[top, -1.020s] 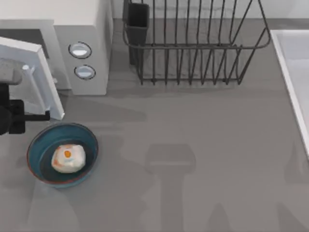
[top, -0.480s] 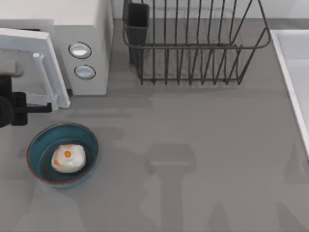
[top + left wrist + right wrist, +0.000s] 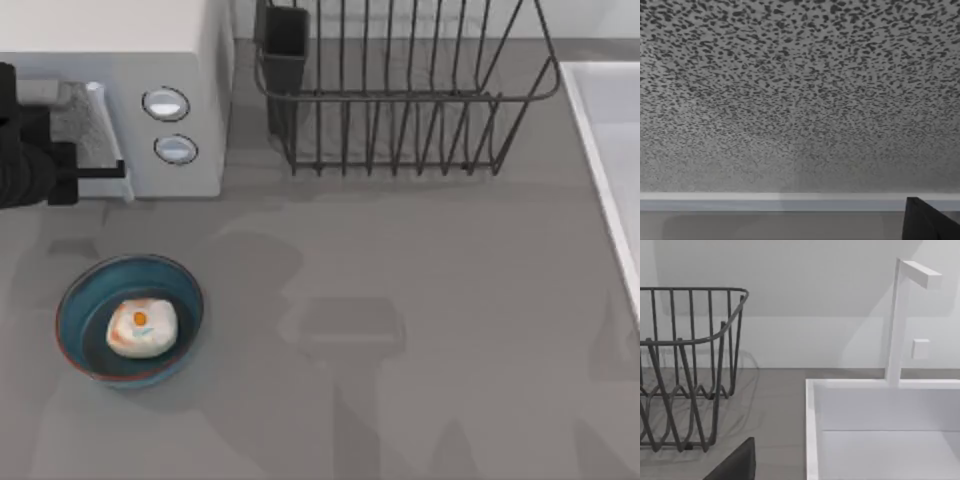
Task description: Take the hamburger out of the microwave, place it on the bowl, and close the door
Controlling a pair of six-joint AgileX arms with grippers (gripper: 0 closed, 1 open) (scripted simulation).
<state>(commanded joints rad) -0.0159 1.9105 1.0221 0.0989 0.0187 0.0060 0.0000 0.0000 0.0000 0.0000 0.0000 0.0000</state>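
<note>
The hamburger (image 3: 141,328), a whitish lump with an orange dot, lies inside the blue-teal bowl (image 3: 78,300) at the front left of the table. Behind it stands the white microwave (image 3: 170,60) with two round knobs. Its door (image 3: 85,135) lies nearly flush with the front, its pale handle (image 3: 103,125) facing out. My left gripper (image 3: 110,172) is pressed against the door's lower edge. The left wrist view shows the speckled window (image 3: 800,90) close up above the door's white frame (image 3: 790,201). My right arm is parked off to the right.
A black wire dish rack (image 3: 400,100) stands behind the table's middle, to the right of the microwave. A white sink (image 3: 880,440) with a faucet (image 3: 897,320) runs along the right edge. Grey tabletop stretches across the middle and front.
The door swung from partly open to nearly shut against the microwave. My left gripper moved back and slightly right with it. The bowl and hamburger stayed put.
</note>
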